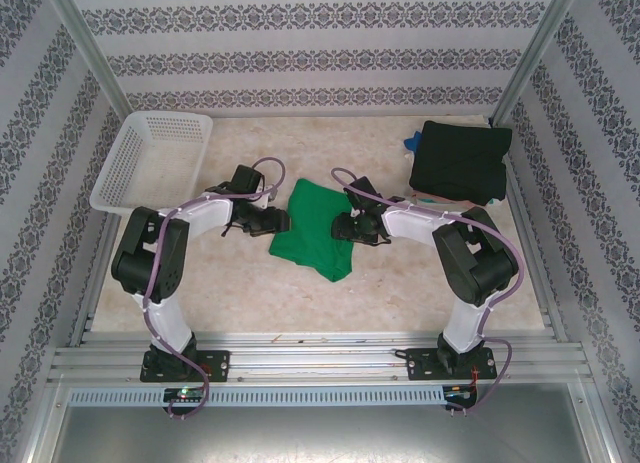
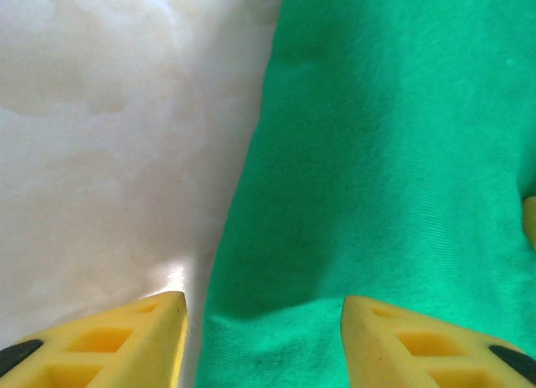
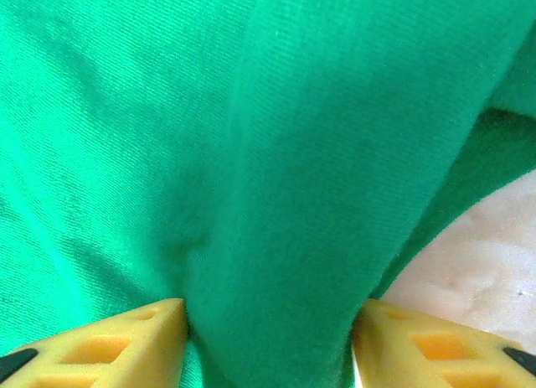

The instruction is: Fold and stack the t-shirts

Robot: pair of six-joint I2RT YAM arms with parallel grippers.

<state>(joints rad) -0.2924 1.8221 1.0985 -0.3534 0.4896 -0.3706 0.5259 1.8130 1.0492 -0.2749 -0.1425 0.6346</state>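
The green t-shirt (image 1: 312,228) lay crumpled in the middle of the table (image 1: 300,303), between the two arms. The left gripper (image 1: 278,221) sat low at the shirt's left edge with its jaws apart, one yellow finger (image 2: 142,333) over bare tabletop and the other over the fabric, nothing pinched between them. The right gripper (image 1: 341,226) was at the opposite edge, its jaws part open around a thick raised fold of the green fabric that filled the gap between them. A black t-shirt (image 1: 460,161) lay folded in the far right corner, with a bit of blue cloth (image 1: 412,141) peeking out beside it. A white basket (image 1: 122,168) stood at the far left.
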